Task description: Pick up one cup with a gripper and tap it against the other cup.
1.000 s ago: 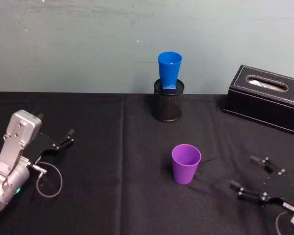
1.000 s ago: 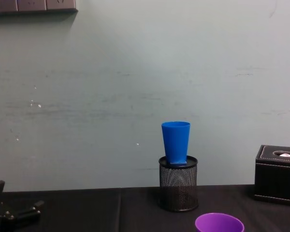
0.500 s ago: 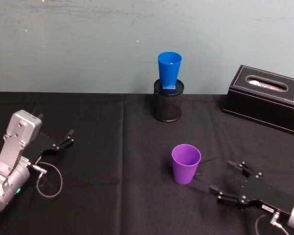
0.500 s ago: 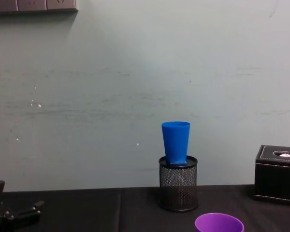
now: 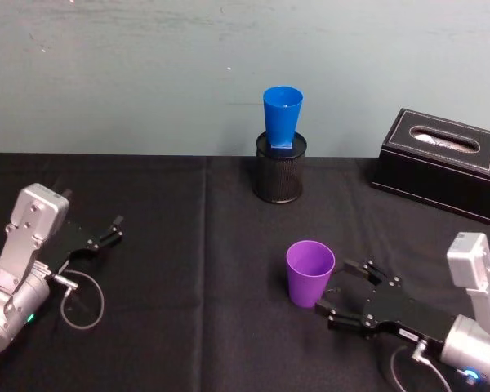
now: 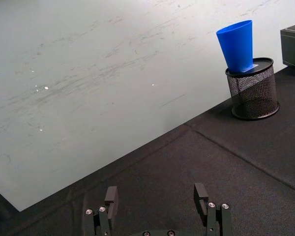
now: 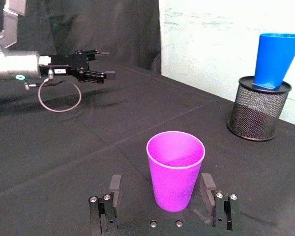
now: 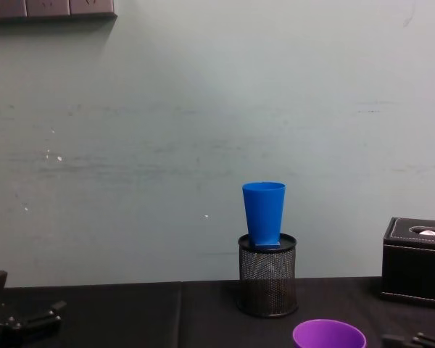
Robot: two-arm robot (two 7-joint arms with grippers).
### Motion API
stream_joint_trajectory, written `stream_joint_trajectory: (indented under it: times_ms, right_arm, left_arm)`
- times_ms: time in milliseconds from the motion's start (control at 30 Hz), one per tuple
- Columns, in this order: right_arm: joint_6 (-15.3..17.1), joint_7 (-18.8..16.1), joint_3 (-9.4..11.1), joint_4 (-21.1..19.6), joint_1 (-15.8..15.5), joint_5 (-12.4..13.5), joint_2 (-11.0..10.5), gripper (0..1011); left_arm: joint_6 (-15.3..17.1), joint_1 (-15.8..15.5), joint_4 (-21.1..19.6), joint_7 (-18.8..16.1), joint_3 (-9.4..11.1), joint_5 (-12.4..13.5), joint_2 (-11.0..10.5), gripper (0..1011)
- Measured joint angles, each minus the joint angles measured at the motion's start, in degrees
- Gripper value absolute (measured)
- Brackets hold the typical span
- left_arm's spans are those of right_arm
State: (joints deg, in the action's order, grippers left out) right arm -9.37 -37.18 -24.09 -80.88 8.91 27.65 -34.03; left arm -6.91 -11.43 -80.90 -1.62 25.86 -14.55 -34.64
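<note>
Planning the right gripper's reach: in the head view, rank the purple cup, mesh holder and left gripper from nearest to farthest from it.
1. Purple cup, at the right gripper's open fingertips, mid-table.
2. Mesh holder, back centre, by the wall.
3. Left gripper, far left side.

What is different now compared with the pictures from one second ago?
The right gripper moved left to the purple cup; its open fingers now flank it, not yet closed. The purple cup, the blue cup on the mesh holder and the parked left gripper stayed in place.
</note>
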Motion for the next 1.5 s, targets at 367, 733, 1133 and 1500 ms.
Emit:
stream_joint_trajectory:
  times_ms: [367, 733, 1133, 1500]
  right_arm:
    - [1.63, 1.03, -1.65, 3.97, 4.66, -2.95, 4.76, 1000]
    - [2.59, 2.59, -1.94, 6.46, 6.4, -4.17, 7.45, 1000]
    - [3.42, 2.81, -1.87, 7.52, 6.89, -4.25, 8.42, 1000]
    - [3.24, 2.83, -1.83, 7.37, 6.79, -4.21, 8.29, 862]
  left_arm:
    - [0.0, 0.0, 0.0, 0.0, 0.0, 0.0, 0.0, 1011]
    - [0.0, 0.0, 0.0, 0.0, 0.0, 0.0, 0.0, 1011]
    - [0.0, 0.0, 0.0, 0.0, 0.0, 0.0, 0.0, 1011]
    - [0.0, 0.0, 0.0, 0.0, 0.0, 0.0, -0.01, 1011]
